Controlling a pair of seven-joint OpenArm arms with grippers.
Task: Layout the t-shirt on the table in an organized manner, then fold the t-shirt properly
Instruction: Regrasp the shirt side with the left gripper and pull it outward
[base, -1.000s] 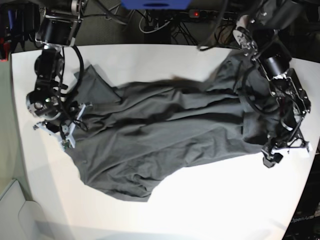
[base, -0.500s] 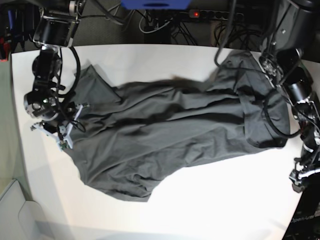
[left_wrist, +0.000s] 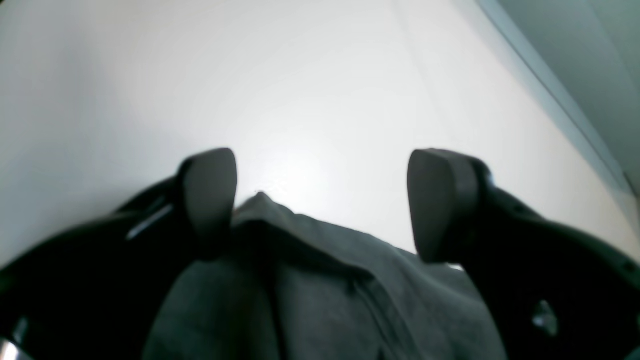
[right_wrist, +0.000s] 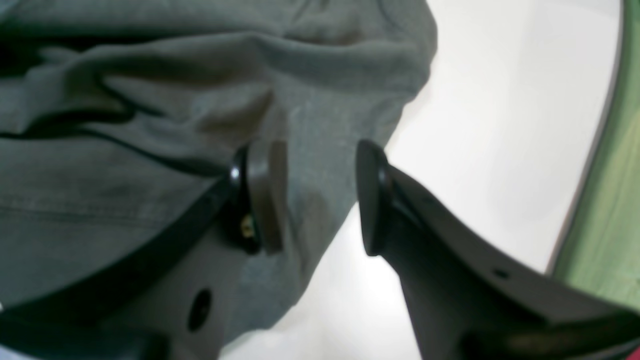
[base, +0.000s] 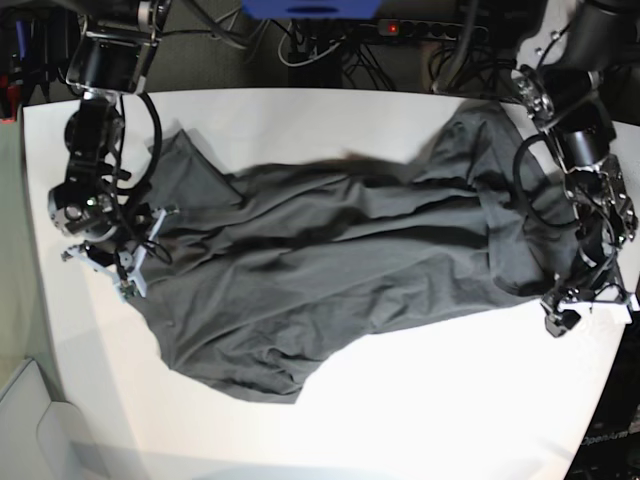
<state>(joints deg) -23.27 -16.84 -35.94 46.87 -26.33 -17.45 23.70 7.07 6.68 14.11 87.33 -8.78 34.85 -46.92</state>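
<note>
The dark grey t-shirt (base: 340, 260) lies spread and wrinkled across the white table (base: 420, 400), with a sleeve at the far right (base: 480, 130). My left gripper (base: 590, 308) is open at the shirt's right corner. In the left wrist view a corner of the shirt (left_wrist: 310, 280) lies between its fingers (left_wrist: 207, 200), and the gripper (left_wrist: 322, 205) is not closed on it. My right gripper (base: 105, 268) sits at the shirt's left edge. In the right wrist view it (right_wrist: 317, 195) is open, with the shirt's edge (right_wrist: 310, 150) between the pads.
The table's right edge (base: 625, 200) runs close to my left arm. A power strip (base: 400, 28) and cables lie beyond the back edge. A pale object (base: 40, 430) sits off the table at the lower left. Green floor (right_wrist: 600, 225) shows beside the table.
My left gripper swung out to the right and off the shirt, then came back to the shirt's right corner. My right gripper stayed almost still at the left edge.
</note>
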